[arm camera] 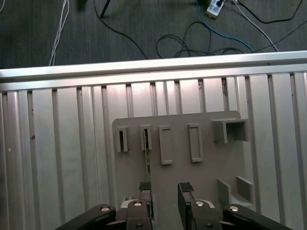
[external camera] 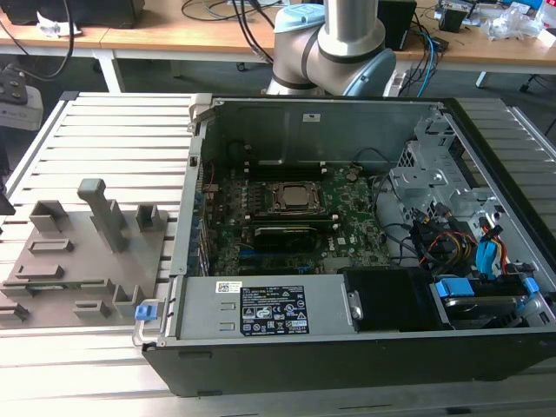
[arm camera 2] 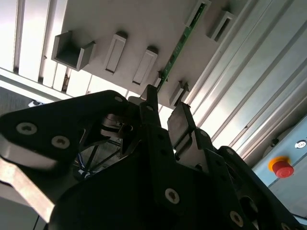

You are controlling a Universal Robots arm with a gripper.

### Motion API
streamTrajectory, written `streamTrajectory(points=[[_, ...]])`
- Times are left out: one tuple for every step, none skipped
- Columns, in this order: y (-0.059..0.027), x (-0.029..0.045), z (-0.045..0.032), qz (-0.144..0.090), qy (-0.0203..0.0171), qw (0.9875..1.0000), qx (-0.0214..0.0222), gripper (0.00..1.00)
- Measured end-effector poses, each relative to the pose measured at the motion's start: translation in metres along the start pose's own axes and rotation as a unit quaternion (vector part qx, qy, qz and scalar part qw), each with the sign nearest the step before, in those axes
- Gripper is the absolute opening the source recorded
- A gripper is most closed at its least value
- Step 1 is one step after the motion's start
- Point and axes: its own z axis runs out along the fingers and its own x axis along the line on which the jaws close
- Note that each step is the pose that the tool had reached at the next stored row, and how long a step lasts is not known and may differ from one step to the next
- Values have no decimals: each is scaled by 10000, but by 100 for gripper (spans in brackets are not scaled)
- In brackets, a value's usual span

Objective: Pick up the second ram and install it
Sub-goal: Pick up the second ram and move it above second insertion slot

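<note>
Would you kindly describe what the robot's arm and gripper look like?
The arm is a silver-grey tube with joints capped in light blue. The gripper is black, built of linked plates with silver screw heads, and its two narrow fingers end in dark pads.

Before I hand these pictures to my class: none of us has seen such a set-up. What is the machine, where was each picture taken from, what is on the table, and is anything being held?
The machine is a single robot arm. In the exterior view, taken by a camera off the arm, its grey base stands behind an open computer case. The case sits on a slatted metal table, and next to it, on the exterior view's left, is a grey holder plate with slots and blocks. Both wrist views come from cameras riding on the arm, looking past its black gripper at that plate. A thin green memory stick stands on edge in the plate's slots, close to one finger. The fingers are apart and hold nothing.
</note>
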Motion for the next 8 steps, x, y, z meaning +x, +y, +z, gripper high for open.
streamTrajectory(points=[[0, 1, 7, 0, 0, 10000, 0, 36], [-1, 1, 13, 0, 0, 10000, 0, 36], [-1, 3, 25, 0, 0, 10000, 0, 36], [-2, 3, 31, 0, 0, 10000, 0, 36], [-2, 5, 42, 0, 1, 10000, 0, 36], [-3, 6, 54, 0, 0, 10000, 0, 36], [-3, 7, 62, 0, 0, 10000, 0, 36], [-4, 8, 69, 0, 0, 10000, 0, 36]])
